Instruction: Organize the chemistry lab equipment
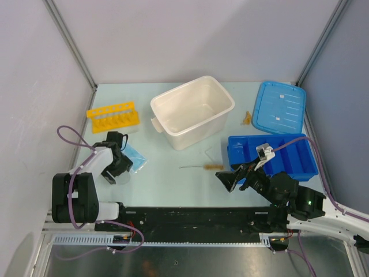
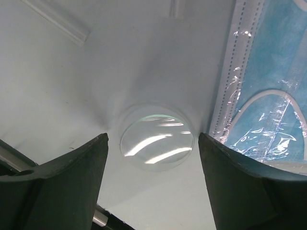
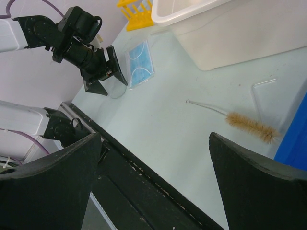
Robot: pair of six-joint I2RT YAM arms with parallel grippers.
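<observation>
Top external: the left pincer (image 1: 117,171) is seen parted low over the desk (image 1: 173,186), just beside the pale blue square piece (image 1: 134,157); the yellow holed tube rack (image 1: 113,117) is set farther back.

Left wrist: a clear round disc (image 2: 157,142) (lying flat) is framed between the open jaws.

Right wrist: the right pincer (image 3: 153,143) is held wide apart, and the thin wire brush (image 3: 240,122) is seen lying on the desk ahead.

Top view overlooks table (image 1: 173,184), wrist views nearer, sharing its surface
</observation>
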